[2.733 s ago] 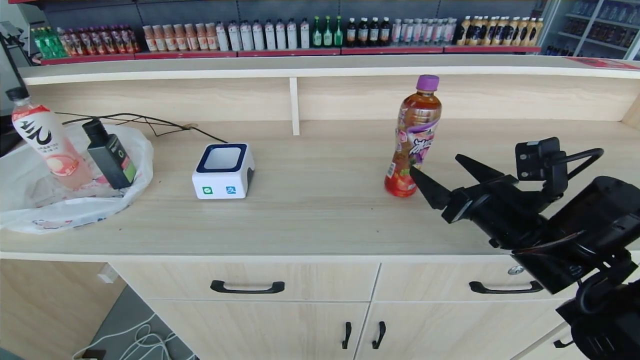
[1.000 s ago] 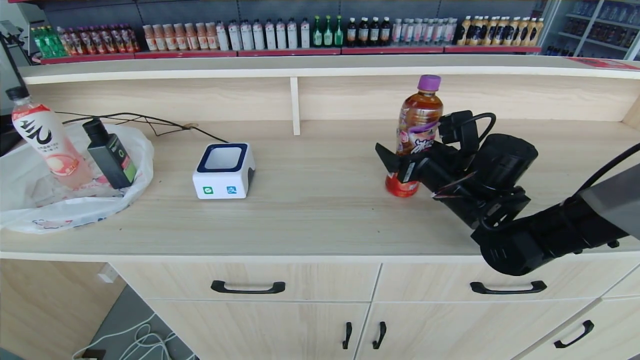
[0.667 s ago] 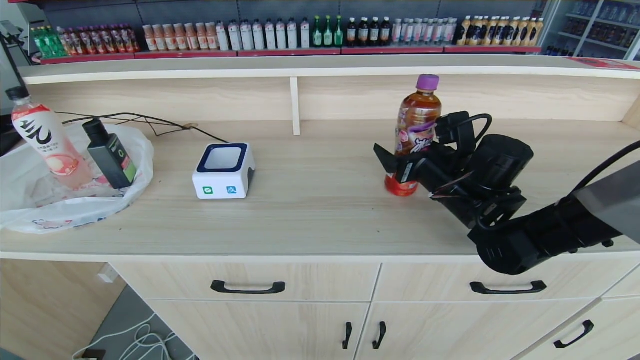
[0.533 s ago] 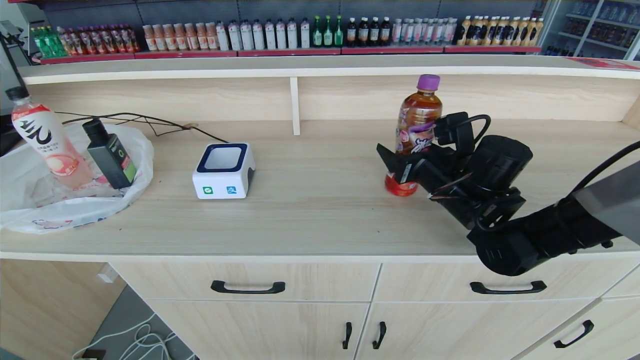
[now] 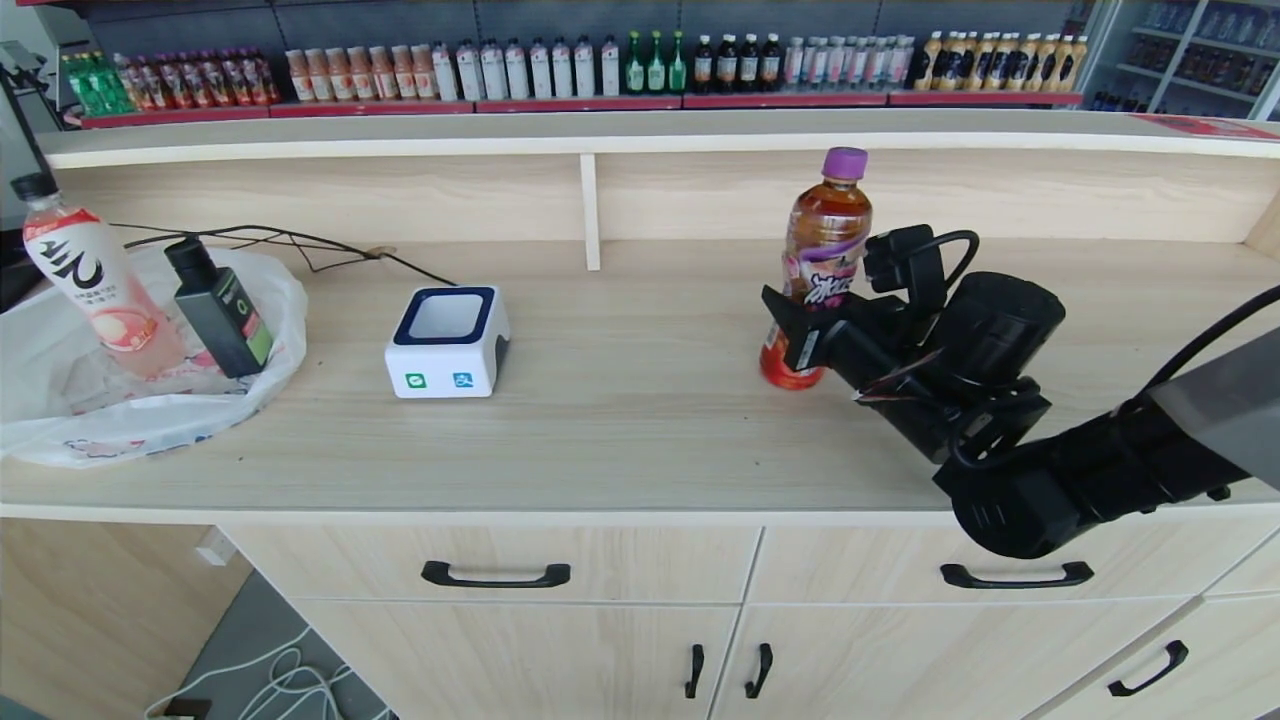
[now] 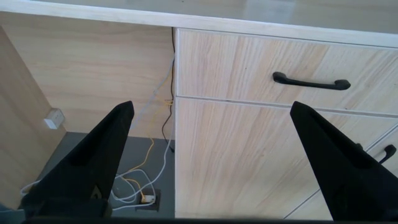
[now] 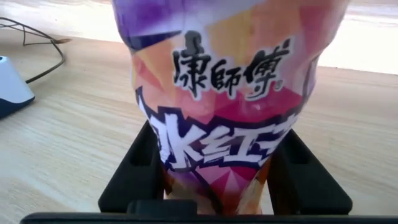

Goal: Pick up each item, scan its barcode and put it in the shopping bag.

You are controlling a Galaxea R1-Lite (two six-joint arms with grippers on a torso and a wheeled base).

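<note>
Pupil: Step in hand, please?

Tutor: Pick-up, judged to be of the last item left outside the bag. The right gripper (image 5: 810,335) has its fingers pinching the tea bottle (image 5: 822,270) low on the label, one finger on each flank (the right wrist view shows both pressed against it). The bottle leans slightly; whether its base is clear of the counter (image 5: 620,430) cannot be told.

Pupil: And the next move?

Tutor: Probably a lift, then a carry toward 9 o'clock to the scanner (image 5: 447,340), with the barcode turned to its window. That calls for a firm grip, since a tall bottle may swing. The shopping bag (image 5: 60,410) lies farther along at 9 o'clock, at the counter's end.

Pupil: Counts?

Tutor: Three bottles on the counter: one tea bottle in the gripper, and one pink bottle (image 5: 95,280) and one dark bottle (image 5: 215,310) standing in the bag. One scanner, one bag. Two grippers: the left gripper (image 6: 214,155) hangs before the drawer fronts (image 6: 261,62), fingers spread wide, nothing between them.
</note>
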